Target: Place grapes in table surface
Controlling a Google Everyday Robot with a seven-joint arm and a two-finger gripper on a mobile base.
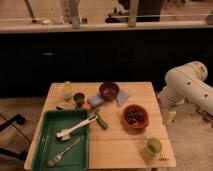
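We begin with the table surface [115,152], wide tan planks that carry everything. The white arm [187,85] stands off the table's right-hand edge as we view it, bent downward. A green tray [45,150] fills the near corner on the other side. Right of centre sits an orange bowl [134,126], with a green cup [153,145] near it toward the front edge. The grapes [134,116] lie inside the bowl as a dark cluster. The gripper [169,116] hangs below the arm, just beside the table edge; we cannot tell whether it is released or clenched.

We judge three risks. Coming in from the side, the gripper could catch the bowl's rim and shove or tip it. A shallow pinch could shed berries, which would roll. A low sweep could knock over the cup.

The grapes lie inboard of the gripper, near but apart, with the bowl wall and table edge between them.
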